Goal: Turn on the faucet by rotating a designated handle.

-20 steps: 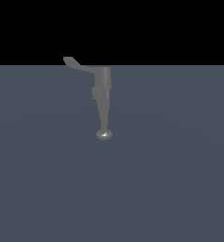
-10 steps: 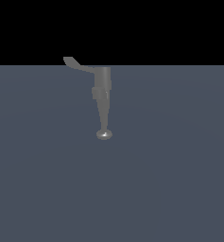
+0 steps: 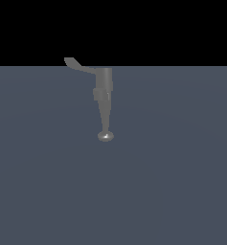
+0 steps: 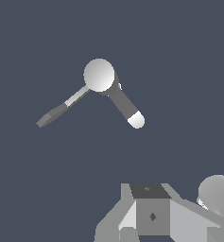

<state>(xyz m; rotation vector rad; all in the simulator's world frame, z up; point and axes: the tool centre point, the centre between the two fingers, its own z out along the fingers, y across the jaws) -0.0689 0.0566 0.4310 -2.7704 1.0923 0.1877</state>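
Flat blue-grey floor [image 3: 172,191], plain and unmarked, reaching to a straight far edge against black. Carries only the faucet [image 3: 104,91], standing well short of that far edge, shiny foot resting on the surface.

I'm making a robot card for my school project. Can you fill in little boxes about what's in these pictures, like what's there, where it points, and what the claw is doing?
thing: faucet, small, grey metal
handle: handle, thin curved lever, sticks out toward the exterior view's left from the top of the body
body: tapers to a shiny round foot
floor: plain dark grey surface
claw: claw, only partly seen in the wrist view, apart from the faucet
claw open or shut: cannot tell
touching the handle: no
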